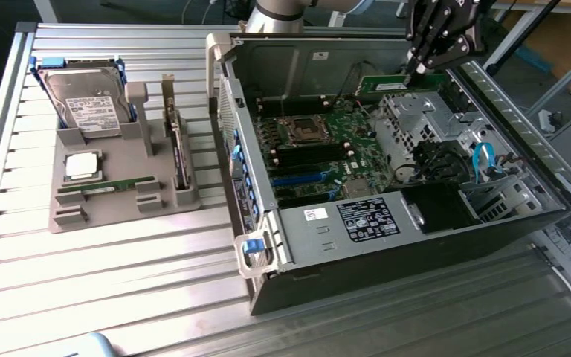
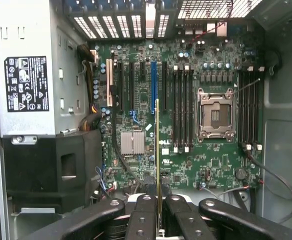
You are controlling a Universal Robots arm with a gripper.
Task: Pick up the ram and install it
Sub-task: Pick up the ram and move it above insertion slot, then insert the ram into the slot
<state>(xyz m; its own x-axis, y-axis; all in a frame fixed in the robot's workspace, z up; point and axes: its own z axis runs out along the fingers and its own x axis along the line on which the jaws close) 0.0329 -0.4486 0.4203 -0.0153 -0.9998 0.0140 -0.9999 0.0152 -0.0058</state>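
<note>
Ram (image 1: 397,84), part-way through installation: the green stick hangs edge-down in the fingers (image 2: 145,212), which are closed almost fully on its upper edge and pinch it flat between them. It is held over the open computer case (image 1: 296,71), above the motherboard (image 2: 151,150) and not yet in any slot, off to one side of the processor socket (image 2: 215,114).

In the wrist view the stick shows as a thin pale line running parallel to the black memory slots (image 2: 183,107) beside the socket. It lies a little beyond that bank, on the side away from the socket, near the blue expansion slot (image 2: 153,80).

As I judge it, doing this step well means setting that line exactly over one slot next to the socket. The stick should stay upright and square so both ends seat together, with its notch matched to the slot key. Which way the notch faces cannot be told, nor whether the slot latches stand open. A tilted or offset descent would likely jam the contact edge against a slot wall.
</note>
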